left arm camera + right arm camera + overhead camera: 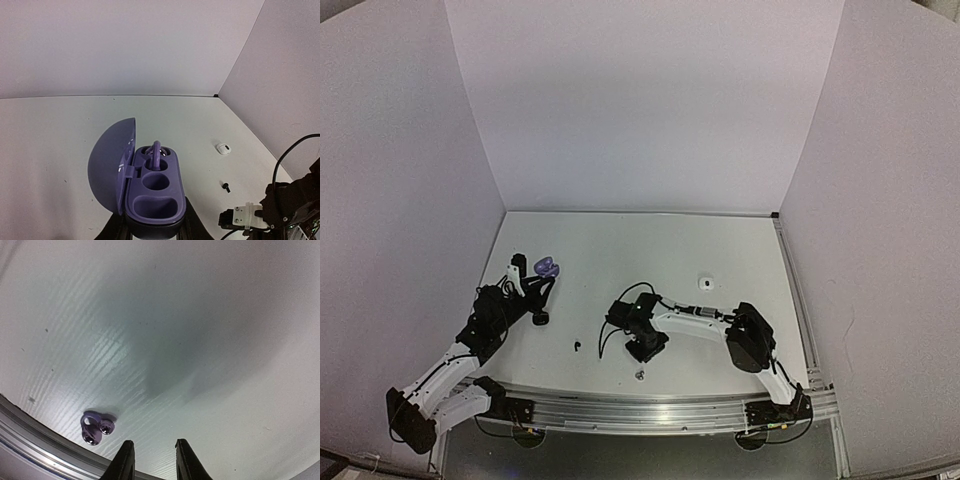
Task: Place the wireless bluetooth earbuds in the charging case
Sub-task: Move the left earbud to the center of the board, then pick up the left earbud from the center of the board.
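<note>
Purple earbud (155,152) stands stem-up in the far socket of the open charging case (156,202), whose lid (112,160) swings out to one side. The left hand (155,229) is clamped on the lower body of the case, 1 finger on each flank, and holds it above the left part of the white table (650,250).

A second purple earbud (96,426) lies loose on the table beside the aluminium rail (40,440) that runs along the near edge. The right hand (154,462) hovers low just beside it. Its 2 dark fingers (125,462) are parted with only bare table showing between them, and they touch nothing. From overhead, this earbud sits just on the rail side of the right hand, roughly midway between the 2 arm bases.

A small black bud (226,187) rests on the table between the 2 hands, apart from both. Farther back on the right, a small white piece (223,148) with a dark spot lies alone; whether it is a bud or a case is too small to tell.
</note>
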Controlling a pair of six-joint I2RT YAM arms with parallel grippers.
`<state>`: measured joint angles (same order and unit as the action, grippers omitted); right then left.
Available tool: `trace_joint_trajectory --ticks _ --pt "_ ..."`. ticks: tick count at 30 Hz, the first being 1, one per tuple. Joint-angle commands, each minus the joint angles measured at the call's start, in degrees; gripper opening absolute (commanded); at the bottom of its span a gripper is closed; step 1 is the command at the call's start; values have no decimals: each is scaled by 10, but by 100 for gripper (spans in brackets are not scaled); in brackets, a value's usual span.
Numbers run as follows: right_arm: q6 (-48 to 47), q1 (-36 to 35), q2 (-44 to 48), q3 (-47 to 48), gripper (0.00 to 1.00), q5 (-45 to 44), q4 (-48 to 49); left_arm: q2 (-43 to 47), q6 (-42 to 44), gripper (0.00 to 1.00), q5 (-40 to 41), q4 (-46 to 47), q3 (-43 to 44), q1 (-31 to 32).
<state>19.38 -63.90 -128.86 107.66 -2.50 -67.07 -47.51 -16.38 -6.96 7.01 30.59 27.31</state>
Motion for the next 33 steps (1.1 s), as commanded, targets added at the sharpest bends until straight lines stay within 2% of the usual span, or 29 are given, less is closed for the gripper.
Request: trace_joint_trajectory --ticks 1,15,22,33 --pt "-49 -6 25 -25 28 37 -6 11 5 0 -7 19 6 -3" --pt "-114 -21 -28 -2 35 66 -3 9 10 0 -1 12 10 -3" --pt "-118 -21 -62 27 34 69 -2 9 11 0 1 11 10 -3" --pt "-98 -37 -70 14 27 80 -2 10 11 0 1 12 9 -4"
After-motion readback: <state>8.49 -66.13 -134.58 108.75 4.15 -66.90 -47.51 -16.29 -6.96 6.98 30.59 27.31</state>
